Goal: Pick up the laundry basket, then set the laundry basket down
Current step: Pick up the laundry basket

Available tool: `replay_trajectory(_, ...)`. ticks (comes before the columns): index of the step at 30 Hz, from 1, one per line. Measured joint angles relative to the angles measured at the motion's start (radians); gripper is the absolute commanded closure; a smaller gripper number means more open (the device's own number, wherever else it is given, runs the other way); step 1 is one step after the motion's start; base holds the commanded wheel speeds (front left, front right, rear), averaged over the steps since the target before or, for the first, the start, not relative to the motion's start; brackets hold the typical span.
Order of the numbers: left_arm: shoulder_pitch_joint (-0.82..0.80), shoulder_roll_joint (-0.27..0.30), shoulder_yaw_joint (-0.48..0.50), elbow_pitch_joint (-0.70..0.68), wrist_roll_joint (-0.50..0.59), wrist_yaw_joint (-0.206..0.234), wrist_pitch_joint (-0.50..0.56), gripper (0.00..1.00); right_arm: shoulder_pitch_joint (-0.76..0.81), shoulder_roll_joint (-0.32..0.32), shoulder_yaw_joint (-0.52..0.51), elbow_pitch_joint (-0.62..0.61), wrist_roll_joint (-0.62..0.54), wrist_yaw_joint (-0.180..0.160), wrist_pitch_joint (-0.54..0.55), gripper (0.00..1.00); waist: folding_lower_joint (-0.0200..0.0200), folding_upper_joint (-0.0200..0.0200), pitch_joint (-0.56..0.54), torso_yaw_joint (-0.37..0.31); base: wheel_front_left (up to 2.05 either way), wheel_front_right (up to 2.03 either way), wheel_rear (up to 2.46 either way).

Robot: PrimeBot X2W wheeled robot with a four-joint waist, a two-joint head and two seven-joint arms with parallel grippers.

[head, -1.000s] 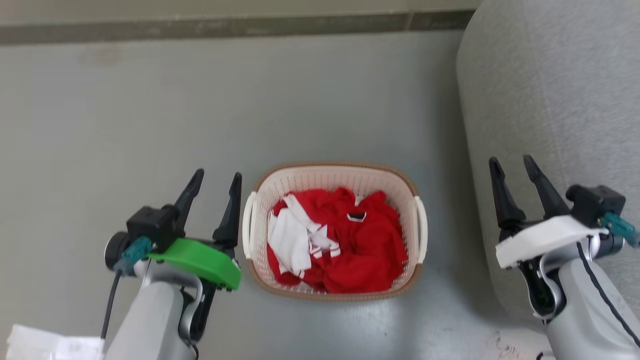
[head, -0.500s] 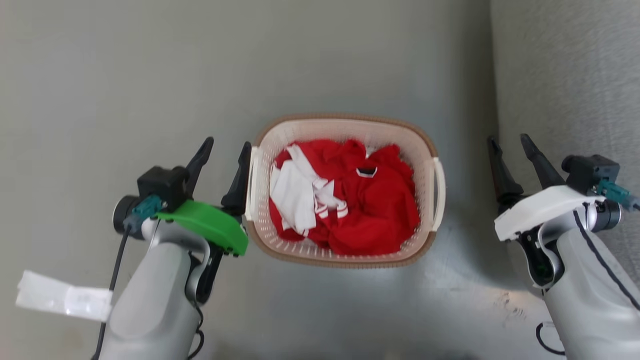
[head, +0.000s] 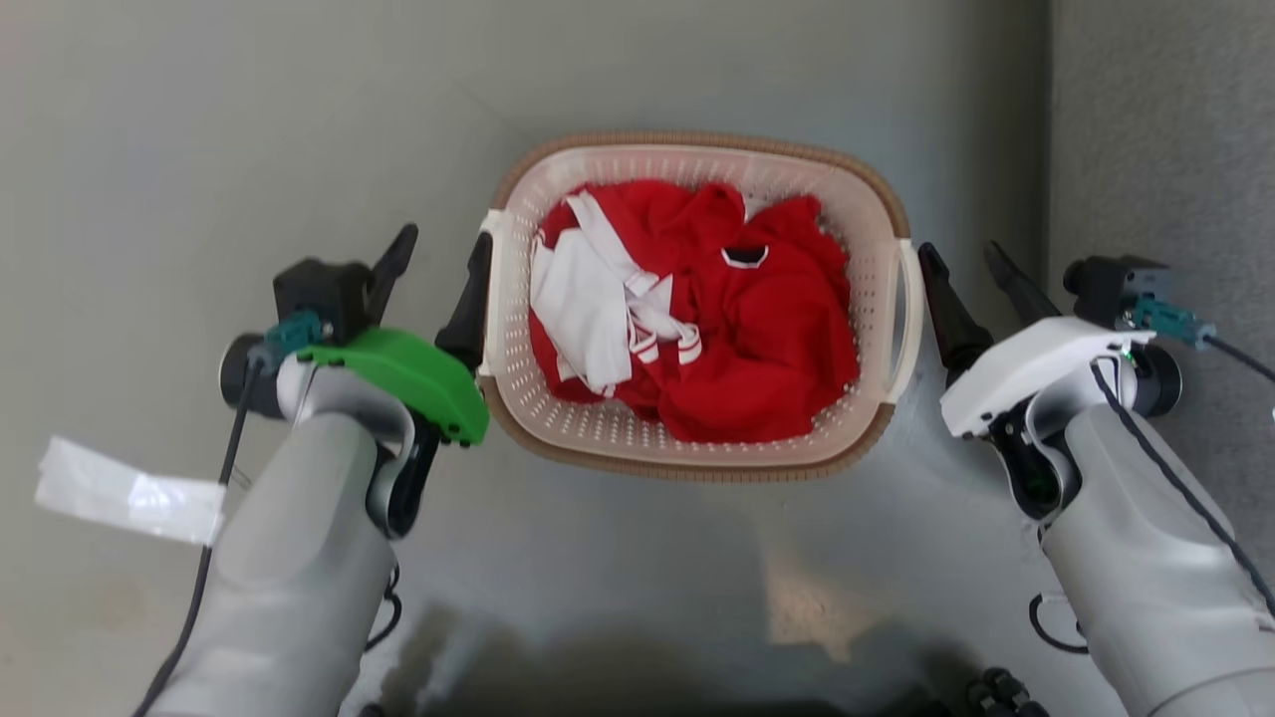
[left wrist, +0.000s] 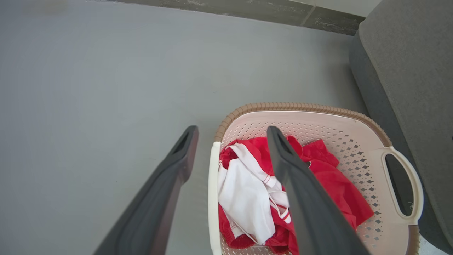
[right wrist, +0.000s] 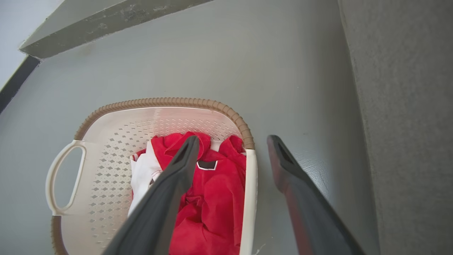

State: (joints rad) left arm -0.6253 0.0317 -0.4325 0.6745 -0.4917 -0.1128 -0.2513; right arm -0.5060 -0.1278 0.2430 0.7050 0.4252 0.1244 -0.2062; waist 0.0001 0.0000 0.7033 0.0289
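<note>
Reaching for the handles; the lift has not begun.
Left jaws at the frame's middle left and right jaws at the middle right both stand open, gripping nothing. Each is just beside a white handle, the left handle (head: 490, 289) and the right handle (head: 908, 309). The laundry basket (head: 697, 139), with red-and-white clothes (head: 757, 339) inside, rests on the grey floor (head: 199, 119) at the upper middle, with a grey sofa (head: 1165, 129) at the upper right. Closing, lifting and setting down all look left to do.
</note>
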Motion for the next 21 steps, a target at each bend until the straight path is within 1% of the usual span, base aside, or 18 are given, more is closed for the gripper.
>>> replay_trajectory(11, -0.135, -0.005, -0.045, 0.116, -0.052, 0.0, 0.027, 0.0, -0.098, -0.003, 0.029, 0.11, 0.008, 0.0, 0.048, 0.0, 0.0001, 0.0, 0.118, -0.006, 0.0, 0.0, 0.0)
replay_trajectory(15, -0.172, -0.006, -0.065, 0.16, -0.074, 0.0, 0.062, 0.0, -0.13, -0.002, 0.053, 0.137, 0.009, 0.0, 0.05, 0.0, 0.0, 0.0, 0.161, -0.01, 0.0, 0.0, 0.0)
replay_trajectory(21, -0.217, -0.008, -0.105, 0.207, -0.104, 0.0, 0.086, 0.0, -0.185, 0.001, 0.098, 0.155, 0.026, 0.0, 0.06, 0.0, 0.0001, 0.0, 0.219, -0.018, 0.0, 0.0, 0.0)
